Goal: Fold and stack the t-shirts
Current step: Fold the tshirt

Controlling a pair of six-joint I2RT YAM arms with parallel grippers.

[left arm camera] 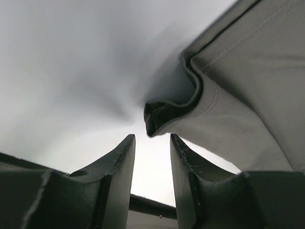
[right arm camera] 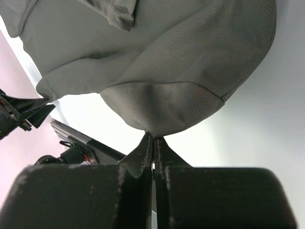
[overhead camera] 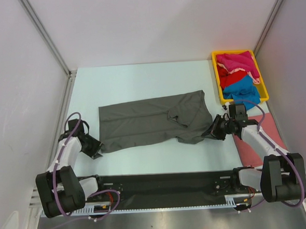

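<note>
White walls (overhead camera: 137, 22) with metal corner posts close in the scene on three sides. Within them lies a pale, matte bench (overhead camera: 140, 79). A black rail (overhead camera: 162, 184) runs along its near edge and carries both arm bases.

The grey shirt (overhead camera: 148, 122) lies flat near the middle of the bench, taking up most of the space between the two arms. Its long axis runs left to right, with the right end turned slightly toward the far wall. A sleeve is folded over the body near the right end. Which end holds the collar cannot be told.

The pink shirt (overhead camera: 248, 145) lies flat along the bench's right edge, partly under the right arm and apart from the grey one. A yellow tray (overhead camera: 216, 84) sits in the far right corner, its long side pointing away from the arms. Three crumpled shirts fill it: the magenta shirt (overhead camera: 238, 61) at the far end, the red shirt (overhead camera: 231, 79) in the middle and the blue shirt (overhead camera: 245, 93) at the near end, spilling over the rim.

The right tool (overhead camera: 212, 130) is low at the grey shirt's right end. Its wrist view shows the fingers clenched together, with a rounded fold of mesh-textured cloth pinched at their tips.

The left tool (overhead camera: 95, 146) is at the shirt's near left corner. Its wrist view shows the fingers released, with bare bench in the gap between them. The doubled, curled edge of the cloth lies just past the tips, not between them.
</note>
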